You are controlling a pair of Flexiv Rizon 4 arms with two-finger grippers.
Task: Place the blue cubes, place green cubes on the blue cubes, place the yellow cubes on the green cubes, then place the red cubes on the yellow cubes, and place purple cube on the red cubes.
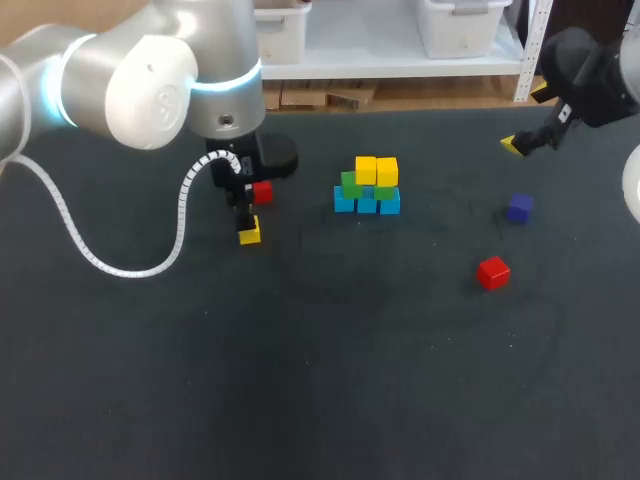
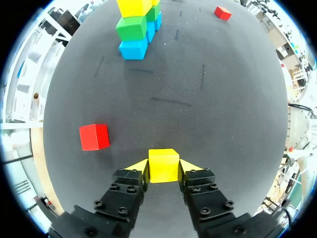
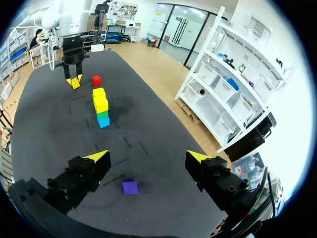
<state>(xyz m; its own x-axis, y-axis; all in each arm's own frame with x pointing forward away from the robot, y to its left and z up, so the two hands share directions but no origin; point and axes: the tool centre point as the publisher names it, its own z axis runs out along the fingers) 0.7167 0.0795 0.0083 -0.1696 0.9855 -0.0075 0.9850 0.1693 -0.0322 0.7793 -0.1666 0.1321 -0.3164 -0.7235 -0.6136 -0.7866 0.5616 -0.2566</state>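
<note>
left pincer (image 2: 164, 168) grips yellow cube (image 2: 163, 163) between fingertips; red cube (image 2: 94, 137) beside.

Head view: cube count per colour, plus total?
Blue cubes: 3
Green cubes: 2
Yellow cubes: 3, one of them between the fingers of the left gripper
Red cubes: 2
Purple cube: 1
Total: 11
</note>
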